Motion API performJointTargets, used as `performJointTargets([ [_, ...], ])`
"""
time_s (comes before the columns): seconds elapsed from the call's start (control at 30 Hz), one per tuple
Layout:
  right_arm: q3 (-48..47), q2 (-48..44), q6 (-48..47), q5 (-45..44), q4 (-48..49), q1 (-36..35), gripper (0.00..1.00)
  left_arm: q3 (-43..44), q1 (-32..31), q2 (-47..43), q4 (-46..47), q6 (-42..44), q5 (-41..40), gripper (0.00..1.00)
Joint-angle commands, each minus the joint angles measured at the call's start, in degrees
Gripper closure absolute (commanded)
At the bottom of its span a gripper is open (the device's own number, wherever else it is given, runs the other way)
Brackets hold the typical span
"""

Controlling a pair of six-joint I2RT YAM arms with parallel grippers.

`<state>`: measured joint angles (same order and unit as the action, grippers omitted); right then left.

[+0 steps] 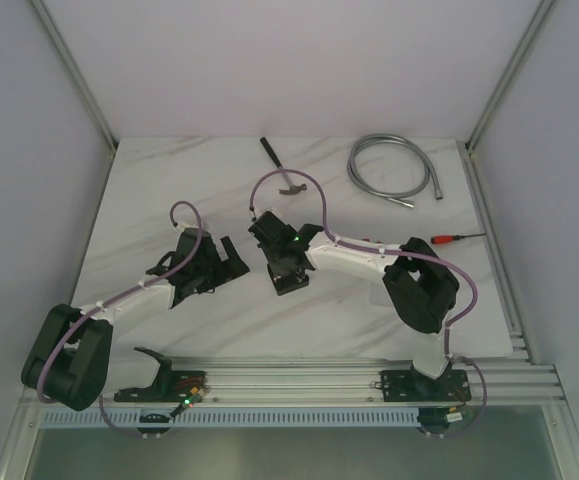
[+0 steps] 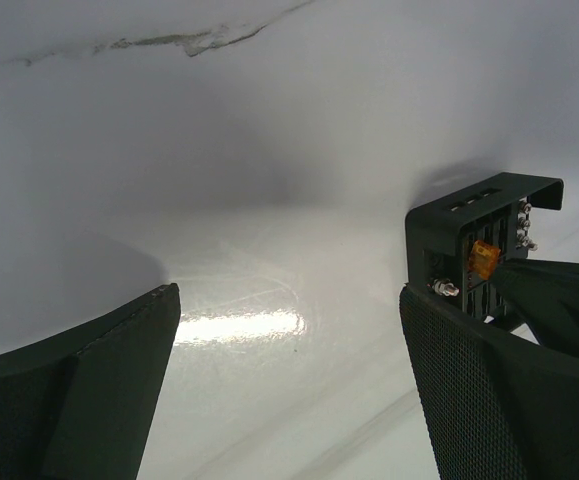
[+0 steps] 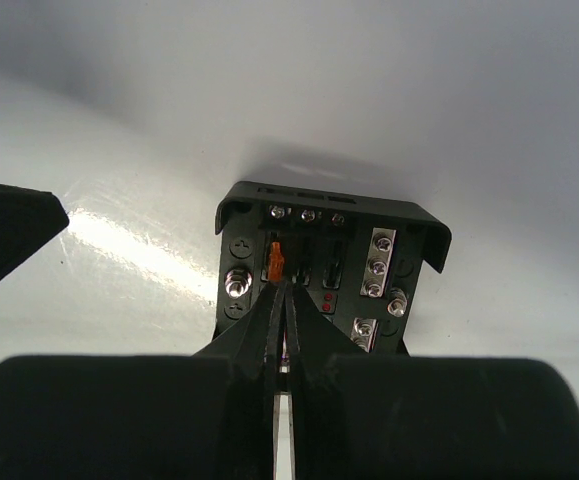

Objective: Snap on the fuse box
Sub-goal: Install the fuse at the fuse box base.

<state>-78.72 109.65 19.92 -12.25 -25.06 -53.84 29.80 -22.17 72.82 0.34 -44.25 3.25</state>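
Note:
The fuse box [image 3: 416, 230] is a small black open box lying on the white table, with screws, metal strips and slots showing inside. An orange fuse [image 3: 276, 259] stands in its left slot. My right gripper [image 3: 287, 286] is shut, its tips resting over the box right at the base of that fuse; whether they pinch it I cannot tell. In the top view the right gripper [image 1: 283, 266] covers most of the fuse box [image 1: 292, 285]. My left gripper [image 2: 289, 300] is open over bare table, with the fuse box [image 2: 459, 222] just past its right finger.
A hammer [image 1: 284, 172] lies at the back centre. A coiled metal hose [image 1: 393, 170] is at the back right, and a red-handled screwdriver [image 1: 456, 239] lies near the right edge. The arms' mounting rail [image 1: 299, 378] runs along the near edge.

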Motion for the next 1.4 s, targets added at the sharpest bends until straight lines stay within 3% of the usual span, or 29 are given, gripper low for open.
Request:
performJointTargets([
  [0.0,2.1,3.6,0.1,-0.3,-4.4,0.5,0.96,-0.5,0.2,0.0,0.6,-0.4,1.1,0.00],
  [0.73,-3.8,6.8,-1.5,1.7,-3.9,0.1,0.99,-0.5,0.1,0.5,0.9,-0.4,1.4,0.00],
  [1.37,0.0,-2.7,-1.7,-2.5,4.4,-1.2,0.81,0.5,0.0,1.8,2.8,-0.8,2.7,0.01],
])
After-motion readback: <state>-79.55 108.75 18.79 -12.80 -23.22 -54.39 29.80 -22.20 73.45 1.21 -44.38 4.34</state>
